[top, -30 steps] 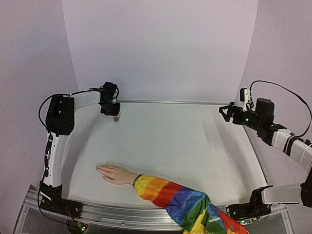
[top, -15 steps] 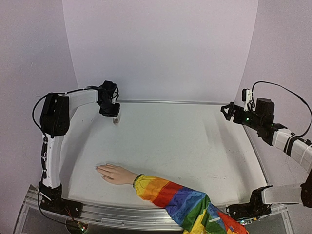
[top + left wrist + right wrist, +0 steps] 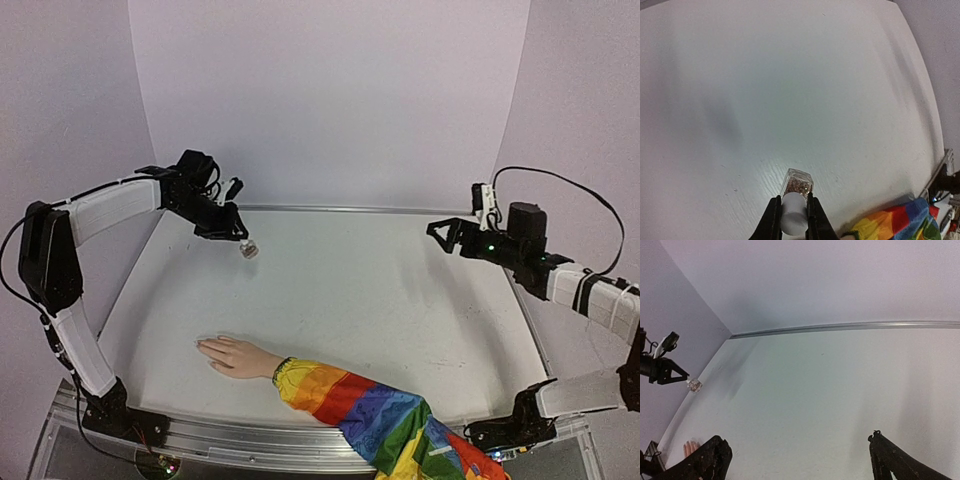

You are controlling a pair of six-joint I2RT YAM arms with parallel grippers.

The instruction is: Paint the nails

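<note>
I work over a matte white table (image 3: 380, 290), faintly scuffed. A thin metal strip (image 3: 380, 210) lines its far edge, where a plain pale lilac back wall (image 3: 330, 100) rises. A left wall (image 3: 60, 100) and a right wall (image 3: 590, 90) of the same tint close me in. Light is soft and even, shadows faint.

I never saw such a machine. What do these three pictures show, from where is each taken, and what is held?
Two robot arms stand at the near edge of a table. The wide picture looks down from above and behind them; the other two come from a camera on each wrist. On the table lies a mannequin hand in a rainbow sleeve. The left gripper is shut on the pale cap of a small clear bottle. The right gripper is open and empty.
</note>
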